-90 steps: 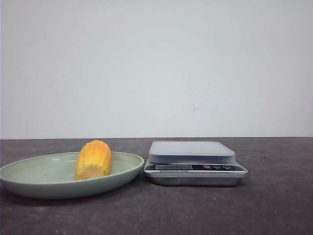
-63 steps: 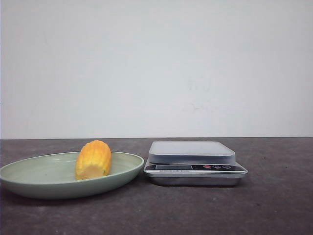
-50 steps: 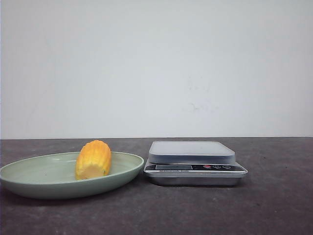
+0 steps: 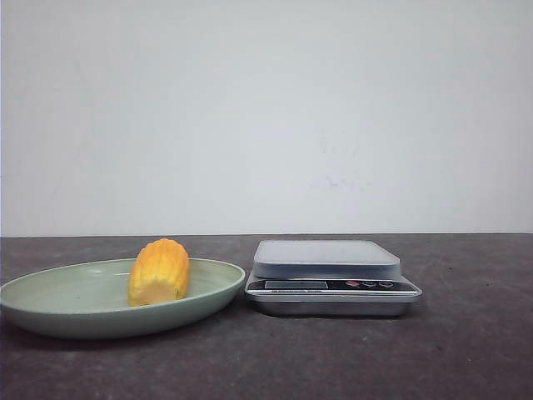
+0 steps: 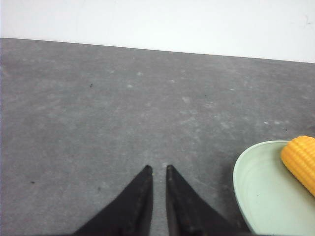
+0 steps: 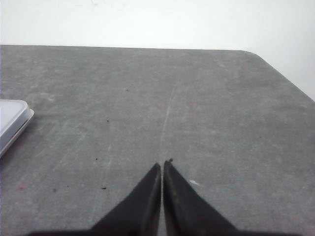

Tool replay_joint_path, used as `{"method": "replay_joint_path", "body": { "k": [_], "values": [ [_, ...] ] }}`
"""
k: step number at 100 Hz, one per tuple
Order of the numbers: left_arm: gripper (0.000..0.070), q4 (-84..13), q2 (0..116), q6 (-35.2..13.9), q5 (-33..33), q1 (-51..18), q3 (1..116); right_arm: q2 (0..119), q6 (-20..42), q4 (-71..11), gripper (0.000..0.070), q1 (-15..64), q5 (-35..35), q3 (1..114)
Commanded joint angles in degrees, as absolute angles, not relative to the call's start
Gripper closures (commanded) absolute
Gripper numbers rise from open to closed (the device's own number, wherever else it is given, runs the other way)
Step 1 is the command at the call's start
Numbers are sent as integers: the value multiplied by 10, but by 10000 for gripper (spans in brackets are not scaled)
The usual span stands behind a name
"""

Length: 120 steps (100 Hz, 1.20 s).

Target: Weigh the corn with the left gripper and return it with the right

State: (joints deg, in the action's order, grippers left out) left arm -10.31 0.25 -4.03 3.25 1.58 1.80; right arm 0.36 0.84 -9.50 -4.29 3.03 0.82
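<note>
Two things sit on the dark grey table [image 4: 466,350] in the front view: a pale green plate [image 4: 50,312] at about 8 o'clock from the middle of the picture, and a kitchen scale [image 4: 331,277] just beside it, at about 5 o'clock. The plate's rim comes very close to the scale's near left corner; whether they touch cannot be told. The corn [image 4: 159,271] lies on its side in the plate, right of the plate's middle, its paler cut end toward the camera, its ribbed yellow-orange rows running back. The scale's flat grey weighing top carries nothing, and a dark strip along its front edge has a small display and round buttons. Neither arm shows in the front view. In the left wrist view the left gripper [image 5: 158,169] hangs over bare table with its two black pointed fingers nearly together, a narrow slit between the tips, clamped on nothing; the plate and one end of the corn lie off to one side of it, apart from the fingers. In the right wrist view the right gripper [image 6: 163,164] has its tips pressed together over bare table, holding nothing, with a corner of the scale well apart.
</note>
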Motion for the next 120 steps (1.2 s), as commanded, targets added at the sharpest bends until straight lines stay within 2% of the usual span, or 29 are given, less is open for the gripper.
{"method": "replay_joint_path", "body": {
  "k": [1, 99, 104, 111, 120],
  "values": [
    [684, -106, 2, -41, 32, 16, 8, 2, 5, -90, 700, -44, 30, 8],
    [684, -105, 2, -45, 33, 16, 8, 2, 13, -90, 700, -44, 31, 8],
    [684, -105, 2, -66, 36, 16, 8, 2, 20, -90, 700, -44, 33, 8],
    [684, -105, 2, -147, 50, 16, 9, 2, 54, -90, 700, -44, 44, 8],
    [684, -105, 2, -230, 72, 16, 13, 2, 162, -89, 700, -44, 93, 8]
  ]
}}
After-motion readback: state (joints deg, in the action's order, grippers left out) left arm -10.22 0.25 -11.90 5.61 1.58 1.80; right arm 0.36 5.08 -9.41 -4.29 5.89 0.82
